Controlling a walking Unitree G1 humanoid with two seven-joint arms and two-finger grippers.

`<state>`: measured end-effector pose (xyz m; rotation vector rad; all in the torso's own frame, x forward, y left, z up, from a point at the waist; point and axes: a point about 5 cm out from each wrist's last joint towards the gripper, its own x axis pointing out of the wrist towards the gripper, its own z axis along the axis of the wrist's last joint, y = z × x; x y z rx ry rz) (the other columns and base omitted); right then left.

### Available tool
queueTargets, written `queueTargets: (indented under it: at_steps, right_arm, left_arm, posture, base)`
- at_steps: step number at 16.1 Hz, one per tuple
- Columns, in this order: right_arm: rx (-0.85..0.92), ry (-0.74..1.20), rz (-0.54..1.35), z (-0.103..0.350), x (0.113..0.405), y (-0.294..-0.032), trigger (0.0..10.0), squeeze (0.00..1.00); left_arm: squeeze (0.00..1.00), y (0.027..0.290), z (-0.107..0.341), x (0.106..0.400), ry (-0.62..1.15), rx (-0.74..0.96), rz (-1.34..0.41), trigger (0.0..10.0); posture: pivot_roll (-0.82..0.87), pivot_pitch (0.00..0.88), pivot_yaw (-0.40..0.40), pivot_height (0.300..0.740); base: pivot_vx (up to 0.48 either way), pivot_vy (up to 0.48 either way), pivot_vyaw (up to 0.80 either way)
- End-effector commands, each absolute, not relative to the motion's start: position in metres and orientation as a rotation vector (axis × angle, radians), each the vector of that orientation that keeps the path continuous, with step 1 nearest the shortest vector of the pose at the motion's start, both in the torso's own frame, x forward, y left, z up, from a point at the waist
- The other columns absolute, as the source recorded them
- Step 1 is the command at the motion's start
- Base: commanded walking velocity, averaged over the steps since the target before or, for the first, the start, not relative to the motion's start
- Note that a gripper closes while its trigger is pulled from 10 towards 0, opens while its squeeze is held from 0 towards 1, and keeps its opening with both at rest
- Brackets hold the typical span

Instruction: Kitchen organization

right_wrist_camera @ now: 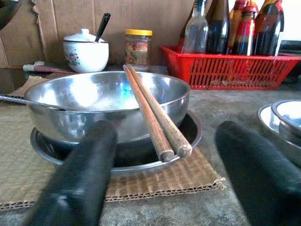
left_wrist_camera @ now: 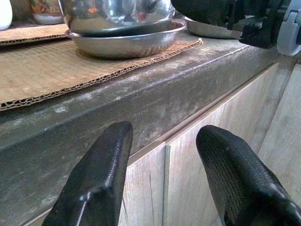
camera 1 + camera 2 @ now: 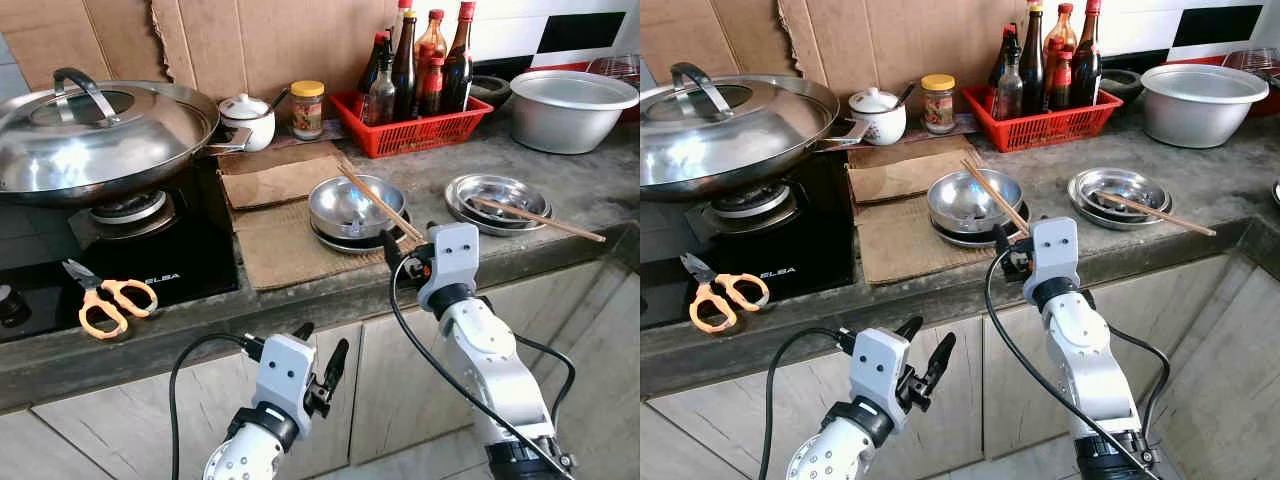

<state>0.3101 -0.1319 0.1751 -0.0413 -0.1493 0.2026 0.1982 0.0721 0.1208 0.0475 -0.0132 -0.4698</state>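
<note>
Bare grey stone counter [image 3: 430, 175] lies open between the steel bowl with wooden chopsticks [image 3: 345, 205] and the red plastic bottle basket [image 3: 410, 130].

**Setting: home kitchen**

Grey stone countertop [image 3: 560, 200] over wooden cabinet doors [image 3: 400, 390]. Gas stove [image 3: 130, 215] carries a lidded wok [image 3: 100, 135]. A red basket [image 3: 425, 130] holds sauce bottles [image 3: 415, 65]. Steel bowls [image 3: 350, 205] with chopsticks [image 3: 380, 200] and scissors [image 3: 105, 298] lie on the counter.

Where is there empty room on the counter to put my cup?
Bare counter lies between the red basket and the two sets of steel dishes, and right of the chopstick plate, below the big basin. It is crowded around the bowl on cardboard, and the stove side is full.
</note>
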Motion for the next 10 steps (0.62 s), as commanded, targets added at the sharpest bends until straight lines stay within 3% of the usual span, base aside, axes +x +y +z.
queueTargets:
  at_steps: [1,2,10]
  right_arm:
    - [-0.039,-0.174,0.206,0.1808,0.3125,-0.1315,2.3,0.00]
    - [-0.039,-0.176,0.205,0.1814,0.3128,-0.1319,10.0,0.00]
    - [-0.033,-0.192,0.217,0.1863,0.3155,-0.1307,10.0,0.00]
  left_arm:
    - [0.00,0.0739,0.1217,0.1976,-0.021,0.051,-0.468,10.0]
    - [0.00,0.0737,0.1212,0.1979,-0.017,0.052,-0.468,10.0]
    - [0.00,0.0735,0.1208,0.1987,-0.014,0.052,-0.464,10.0]
  posture:
    - [0.09,0.026,-0.008,0.740]
    - [0.09,0.026,-0.009,0.740]
    - [0.09,0.024,-0.013,0.740]
  base:
    - [0.000,0.000,0.00]
    - [0.000,0.000,0.00]
    - [0.000,0.000,0.00]
